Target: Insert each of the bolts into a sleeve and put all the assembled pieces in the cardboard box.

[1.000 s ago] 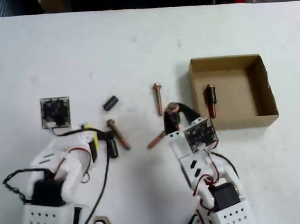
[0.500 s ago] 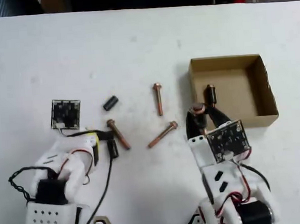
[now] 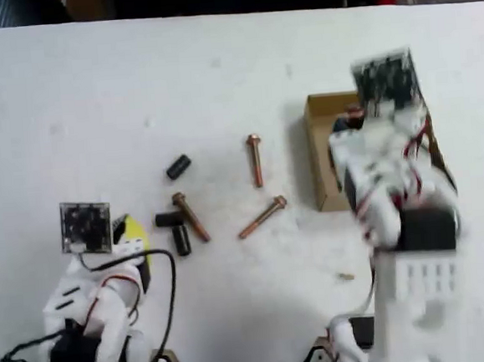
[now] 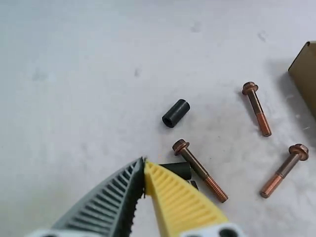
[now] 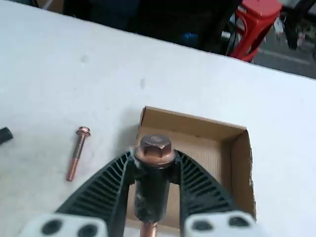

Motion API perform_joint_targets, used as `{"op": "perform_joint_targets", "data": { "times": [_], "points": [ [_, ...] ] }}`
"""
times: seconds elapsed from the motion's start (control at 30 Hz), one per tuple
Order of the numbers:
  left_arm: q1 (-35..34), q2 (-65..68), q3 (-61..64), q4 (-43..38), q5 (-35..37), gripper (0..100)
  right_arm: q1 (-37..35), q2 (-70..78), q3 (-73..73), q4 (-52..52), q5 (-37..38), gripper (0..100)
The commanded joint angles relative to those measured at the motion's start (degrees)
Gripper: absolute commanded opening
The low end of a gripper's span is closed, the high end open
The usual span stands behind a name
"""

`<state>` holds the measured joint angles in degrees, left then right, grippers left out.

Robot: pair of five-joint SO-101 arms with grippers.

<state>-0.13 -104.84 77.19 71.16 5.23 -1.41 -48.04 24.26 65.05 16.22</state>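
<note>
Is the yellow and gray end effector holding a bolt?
No, the left end effector is shut with nothing between its fingers, and the nearest bolt lies on the table beyond its tip.

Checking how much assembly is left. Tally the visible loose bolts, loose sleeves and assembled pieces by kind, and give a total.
Loose copper-coloured metal bolts: 3
Loose short black cylindrical sleeves: 3
Assembled bolt-in-sleeve piece, in the right gripper: 1
Total: 7
The inside of the brown cardboard box is partly hidden, so nothing there is counted.
</note>
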Motion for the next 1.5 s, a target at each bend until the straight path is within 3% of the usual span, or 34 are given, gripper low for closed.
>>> {"op": "perform_joint_targets", "data": {
  "times": [0.0,0.4,0.67,1.1,1.27,1.47],
  "points": [
    [-0.75,0.13,1.41,0.09,-0.53,2,4.97,15.78,-8.09,0.04,0.79,1.9],
    [-0.75,0.13,5.54,-2.55,-0.53,2,12.26,55.52,-28.92,0.22,6.86,1.8],
    [-0.75,0.13,10.46,-6.24,-0.62,2,11.30,71.25,-39.38,0.31,6.86,2.1],
    [-0.75,0.13,10.64,-6.24,-0.88,2,5.67,83.03,-42.20,0.40,6.51,2.9],
    [-0.75,0.13,10.73,-6.24,-0.88,2,5.05,82.24,-42.20,0.40,6.42,14.2],
    [-0.84,0.13,10.73,-6.24,-0.88,2,5.05,76.09,-42.20,1.45,6.86,13.8]
  ]
}}
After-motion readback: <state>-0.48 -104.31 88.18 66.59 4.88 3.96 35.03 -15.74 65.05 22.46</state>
